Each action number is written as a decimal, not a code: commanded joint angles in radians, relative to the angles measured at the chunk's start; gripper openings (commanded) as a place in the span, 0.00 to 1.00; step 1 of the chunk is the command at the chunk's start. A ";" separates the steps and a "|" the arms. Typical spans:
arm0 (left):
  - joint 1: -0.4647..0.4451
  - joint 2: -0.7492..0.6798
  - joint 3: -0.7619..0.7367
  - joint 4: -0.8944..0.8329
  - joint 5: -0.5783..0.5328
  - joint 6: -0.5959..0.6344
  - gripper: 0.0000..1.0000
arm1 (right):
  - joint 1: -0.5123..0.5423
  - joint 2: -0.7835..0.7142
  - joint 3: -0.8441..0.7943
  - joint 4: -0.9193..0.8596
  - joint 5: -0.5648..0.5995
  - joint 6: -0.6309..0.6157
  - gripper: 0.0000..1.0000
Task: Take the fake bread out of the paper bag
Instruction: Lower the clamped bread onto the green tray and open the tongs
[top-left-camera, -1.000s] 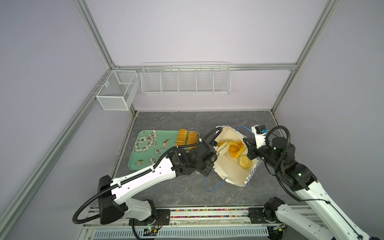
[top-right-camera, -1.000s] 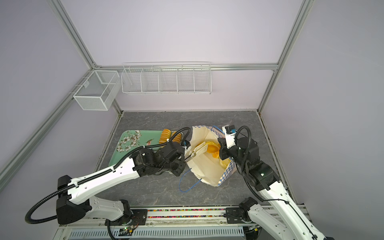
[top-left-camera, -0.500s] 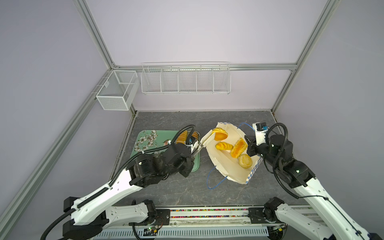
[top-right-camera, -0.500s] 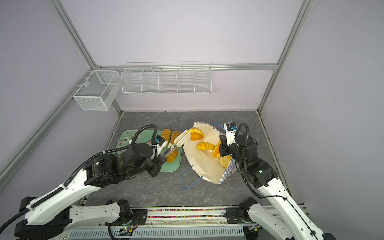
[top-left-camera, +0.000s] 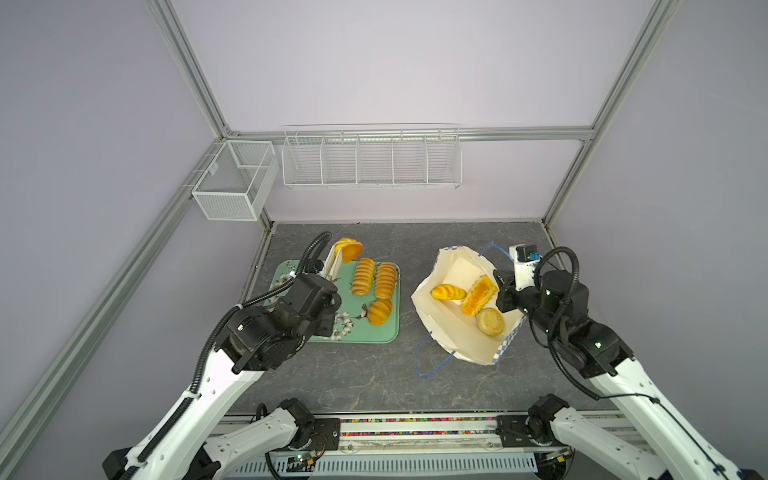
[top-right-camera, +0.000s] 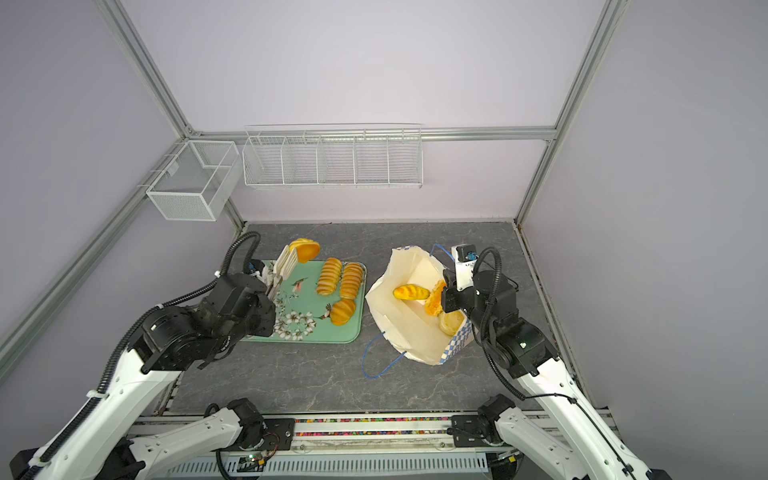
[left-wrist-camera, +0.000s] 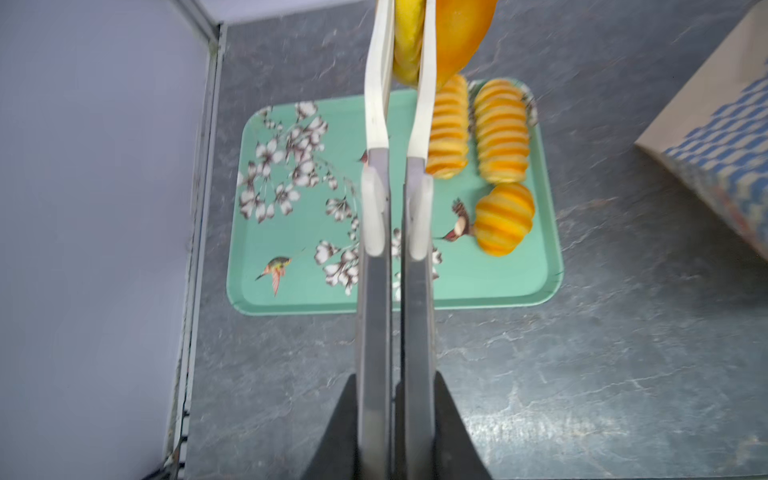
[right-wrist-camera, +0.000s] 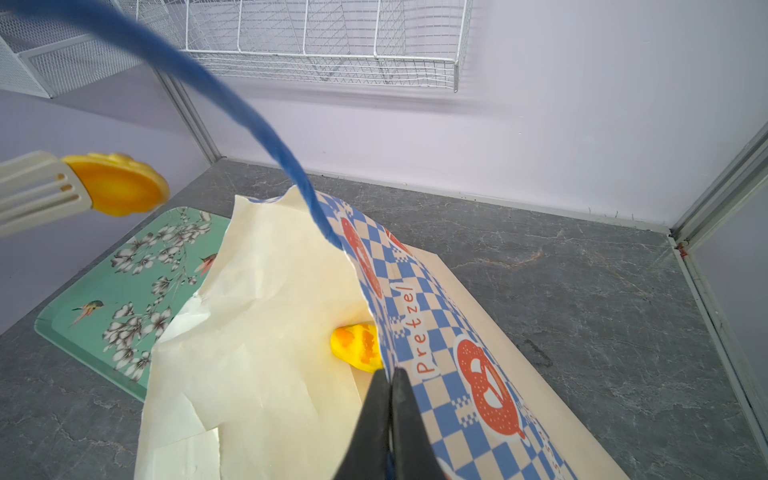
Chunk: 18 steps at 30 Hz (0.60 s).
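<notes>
The paper bag (top-left-camera: 453, 332) lies tipped open on the desk (top-left-camera: 374, 374) beside the green tray (top-left-camera: 374, 334), on the right arm's side of it, with its mouth gaping upward. Three pieces of fake bread show inside: a ribbed loaf (top-left-camera: 448, 292) nearest the tray, a toast slice (top-left-camera: 478, 296) leaning next to it, and a round bun (top-left-camera: 490, 322) farthest from the tray. On the tray, along the edge nearest the bag, two ribbed loaves (top-left-camera: 363, 276) (top-left-camera: 385, 280) lie side by side, with a striped bun (top-left-camera: 380, 311) just below them. The left tool (top-left-camera: 337, 253) is clamped nearly shut on a flat orange piece (top-left-camera: 351, 250), holding it in the air over the tray's far edge. The right tool (right-wrist-camera: 388, 376) is pinched fully together on the bag's checkered rim, close to where a blue cord handle (right-wrist-camera: 232, 95) comes out. The second cord handle (top-left-camera: 428, 365) trails loose on the desk in front of the bag. A wire rack (top-left-camera: 371, 160) and a mesh box (top-left-camera: 232, 183) hang on the walls beyond the tray. A second ago the left tool was down at the bag's mouth. Half a second ago it was in mid-swing between bag and tray with the orange piece already in its grip. Now it has crossed right over to the tray's far side. The right tool has kept its pinch on the rim throughout, and the bag has barely shifted.
</notes>
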 joint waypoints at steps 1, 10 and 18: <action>0.011 0.037 -0.055 -0.077 0.007 -0.071 0.00 | -0.004 -0.017 -0.012 -0.002 0.018 -0.007 0.07; 0.011 0.190 -0.106 -0.133 -0.062 -0.131 0.00 | -0.004 -0.018 -0.019 0.003 0.005 -0.022 0.07; 0.011 0.310 -0.074 -0.161 -0.077 -0.179 0.00 | -0.004 -0.027 -0.016 0.015 -0.006 -0.014 0.07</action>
